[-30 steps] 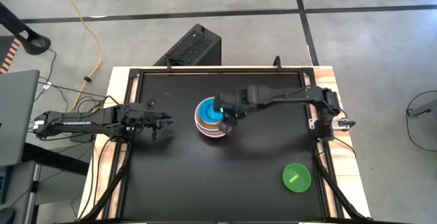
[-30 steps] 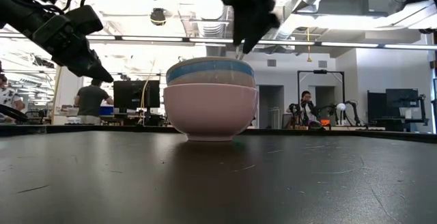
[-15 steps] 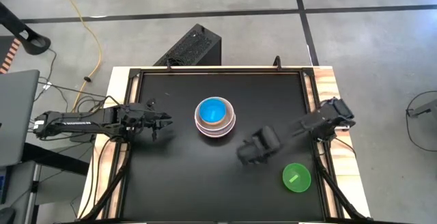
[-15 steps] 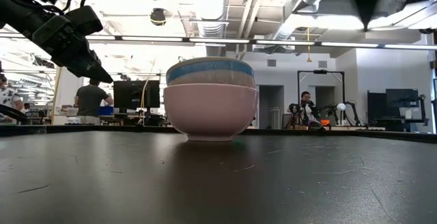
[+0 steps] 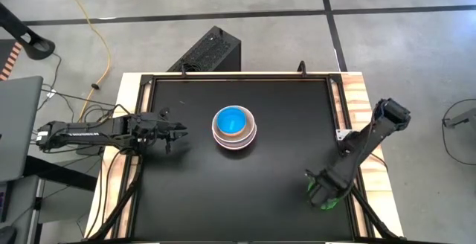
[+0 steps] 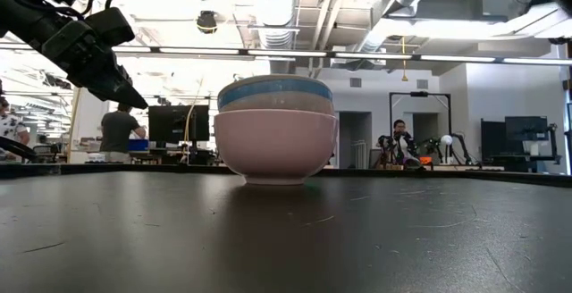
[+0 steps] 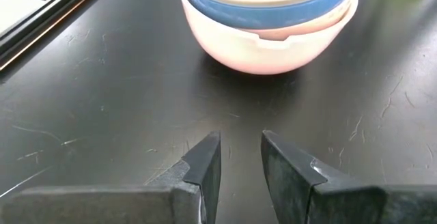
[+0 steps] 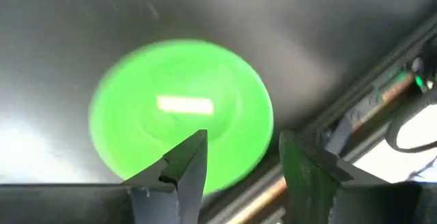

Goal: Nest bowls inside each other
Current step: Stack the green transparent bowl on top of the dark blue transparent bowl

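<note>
Where the high view hides it, right pincer [image 8: 239, 162] spread, apparently over the green bowl [image 8: 181, 115], pale sticker [image 8: 184, 104] inside.

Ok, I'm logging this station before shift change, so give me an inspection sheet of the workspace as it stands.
Surface: black table, scuffed, with wood side rails.
Job's things: stack of nested bowls at centre, pink outermost, cyan showing on top; green bowl alone near the right front corner, pale sticker inside.
Clutter: nothing seen on the table.
Hands: right hand over the green bowl, fingers apart, not gripping; left hand waits left of the stack, fingers slightly apart, holding nothing.
Cables: yellow cable on the floor; black leads by the left arm.
Surroundings: black box behind the table; people in the room beyond.
</note>
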Controlling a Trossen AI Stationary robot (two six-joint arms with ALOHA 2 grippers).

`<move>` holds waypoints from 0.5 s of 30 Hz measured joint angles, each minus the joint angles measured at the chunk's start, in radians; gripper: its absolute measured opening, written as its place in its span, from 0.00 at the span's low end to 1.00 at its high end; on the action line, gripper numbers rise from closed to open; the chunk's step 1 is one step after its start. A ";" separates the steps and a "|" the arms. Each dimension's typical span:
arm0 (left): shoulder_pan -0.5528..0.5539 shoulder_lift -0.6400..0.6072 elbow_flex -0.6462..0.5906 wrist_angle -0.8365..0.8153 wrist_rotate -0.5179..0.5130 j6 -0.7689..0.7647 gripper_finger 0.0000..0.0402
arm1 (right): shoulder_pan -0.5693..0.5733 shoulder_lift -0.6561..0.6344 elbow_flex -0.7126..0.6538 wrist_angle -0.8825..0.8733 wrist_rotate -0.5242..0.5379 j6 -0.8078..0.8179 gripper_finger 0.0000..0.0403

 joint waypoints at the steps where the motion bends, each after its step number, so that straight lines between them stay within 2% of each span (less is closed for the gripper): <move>1: 0.000 0.000 0.000 0.000 0.000 -0.001 0.23 | 0.014 -0.001 -0.023 0.013 -0.022 -0.001 0.49; 6: 0.000 0.000 0.000 0.000 -0.001 -0.006 0.23 | 0.041 -0.001 -0.091 0.045 -0.027 -0.031 0.49; 15: 0.000 0.000 0.000 0.000 -0.002 -0.010 0.23 | 0.016 -0.001 -0.171 0.117 -0.024 -0.108 0.49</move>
